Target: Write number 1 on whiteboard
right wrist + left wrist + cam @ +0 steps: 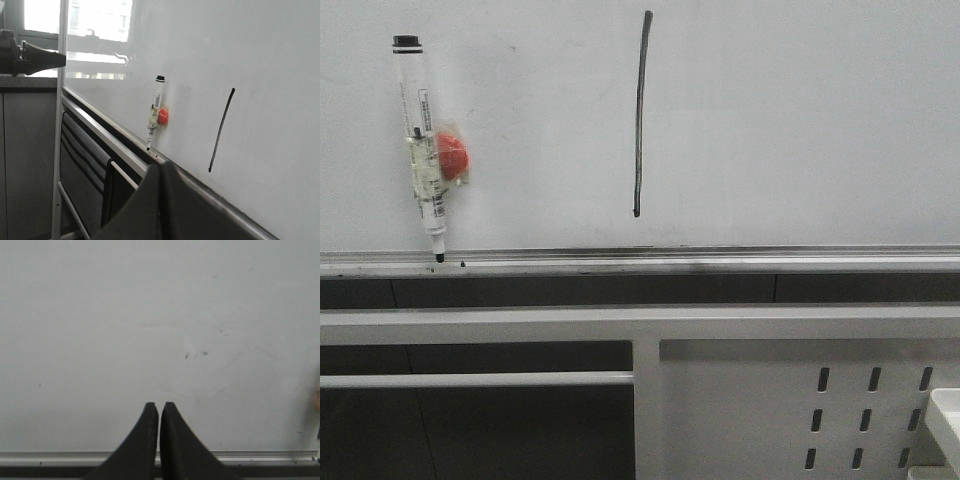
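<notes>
We face the whiteboard [800, 120], where the number 1 [640, 115] already stands as a near-vertical stroke right of the marker [423, 150], which hangs tip-down, uncapped, on its red holder [452, 155] with its tip at the rail [720, 262]. Our left gripper [159, 410] and right gripper [161, 167] are both clenched on nothing. The right wrist view shows the stroke ahead with the marker beyond it, so we judge the writing done.

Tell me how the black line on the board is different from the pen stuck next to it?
The black line is flat ink drawn on the whiteboard; the pen is a solid thing fixed against it.
The line is all black and thin; the pen is thicker, clear and white with a black cap and a red blob beside it.
The line ends above the rail; the pen's tip reaches down to the rail.
Both stand nearly upright.
</notes>
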Available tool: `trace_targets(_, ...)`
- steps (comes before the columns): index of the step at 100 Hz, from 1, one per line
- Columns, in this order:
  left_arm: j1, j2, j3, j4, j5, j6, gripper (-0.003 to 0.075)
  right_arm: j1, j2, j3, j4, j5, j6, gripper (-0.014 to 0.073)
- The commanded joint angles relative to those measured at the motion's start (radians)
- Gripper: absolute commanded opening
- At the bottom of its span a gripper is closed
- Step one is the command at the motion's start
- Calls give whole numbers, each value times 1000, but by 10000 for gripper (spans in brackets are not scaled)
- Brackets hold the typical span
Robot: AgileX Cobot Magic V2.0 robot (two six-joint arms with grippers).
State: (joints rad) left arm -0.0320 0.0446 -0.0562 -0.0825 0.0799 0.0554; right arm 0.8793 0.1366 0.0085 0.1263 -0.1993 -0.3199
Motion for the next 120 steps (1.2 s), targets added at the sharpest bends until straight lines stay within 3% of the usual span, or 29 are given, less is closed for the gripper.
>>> trace_targets(1, 35, -17, 22, -34, -100, -11, -20, -3, 6, 5, 0, -82, -1, -69)
trace_targets(12, 62, -76, 99, -34, -106, -11, -20, -3, 6, 5, 0, -82, -1, -69)
trace_targets(47, 46, -73, 95, 32, 202, -11, -20, -3, 6, 5, 0, -79, -1, -69)
trace_targets(120, 46, -73, 95, 32, 200, -11, -20, -3, 6, 5, 0, -79, -1, -69)
